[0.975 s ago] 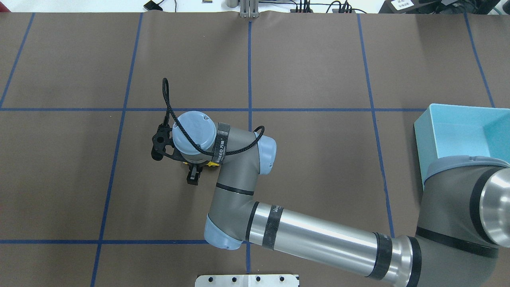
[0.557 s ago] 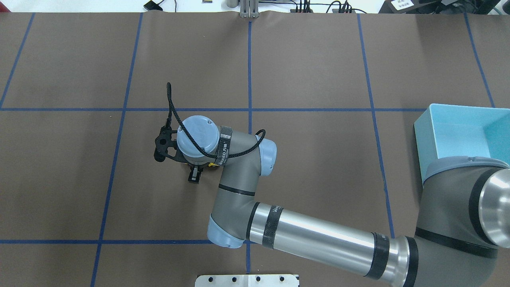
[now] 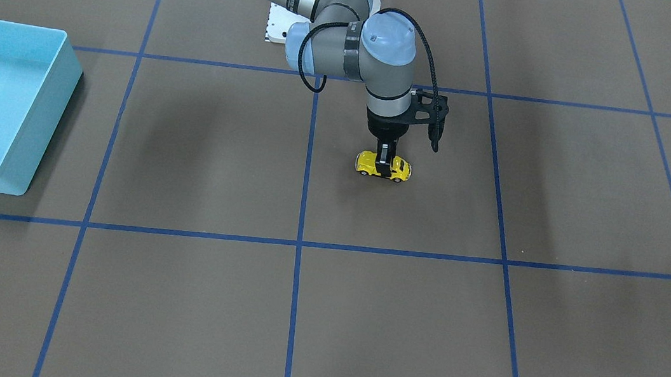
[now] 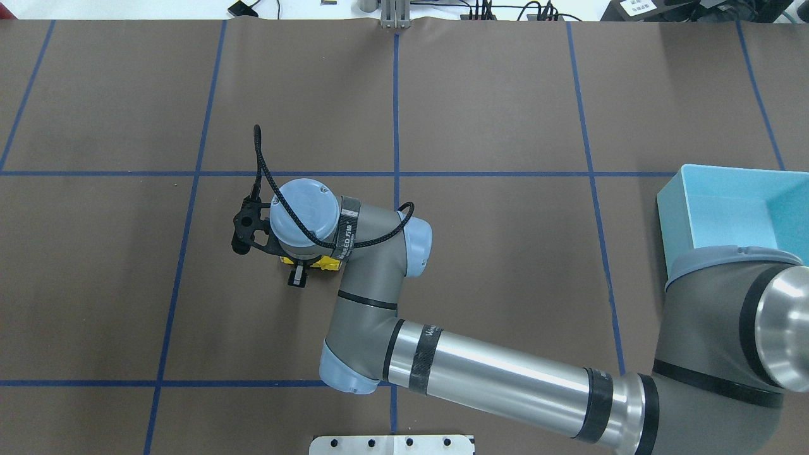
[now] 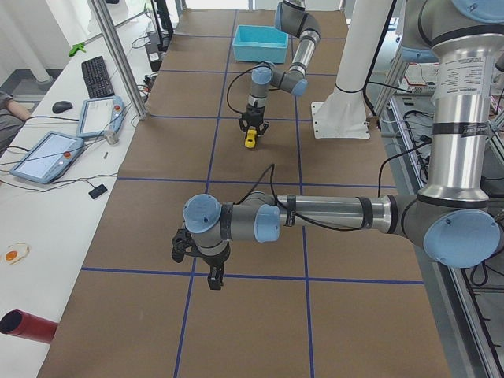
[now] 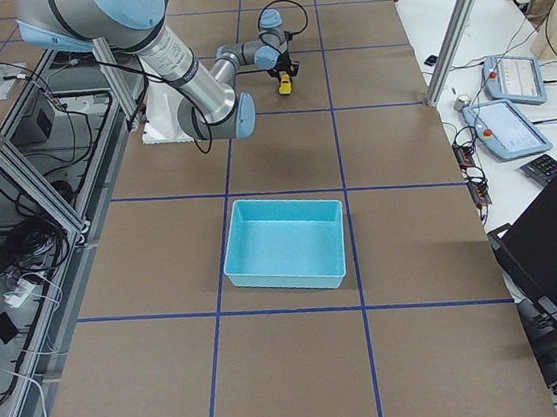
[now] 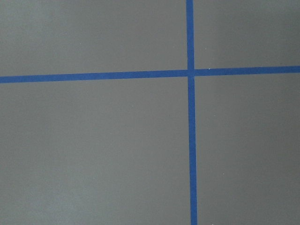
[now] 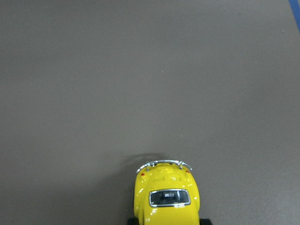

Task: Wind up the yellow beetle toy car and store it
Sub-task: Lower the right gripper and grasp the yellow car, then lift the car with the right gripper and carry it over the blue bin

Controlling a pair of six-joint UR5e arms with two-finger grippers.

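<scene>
Your right fingers (image 3: 383, 156) are closed across the middle of the yellow beetle toy car (image 3: 400, 169), one finger down each flank. From across the counter you see a dark finger crossing the near side of the body, and from overhead the other finger (image 4: 296, 277) shows on the robot's side of the car (image 4: 327, 263). The car lies lengthwise along the counter (image 3: 484, 335) with its wheels apparently on the brown surface. It sits inside one square of the blue tape lines (image 7: 190, 140), near the counter's middle and a little into the robot's left half. In the right wrist view the car (image 8: 168, 199) fills the bottom edge, showing its rear window and chrome bumper (with dark bits of the fingers just at either side of it). Above the fingers the wrist points down at a slight tilt, a black cable loops around it, and the right arm (image 4: 493, 373) reaches in from the robot's right side, across the centre line. The light blue bin (image 3: 62, 97) stands toward the counter's right end, well apart from the car. Your left fingers (image 5: 213, 277) appear only in the view from the counter's left end, pointing down near a crossing of the tape lines. From there you cannot tell whether they are open or closed. The left wrist view shows nothing but bare counter and that tape crossing.
</scene>
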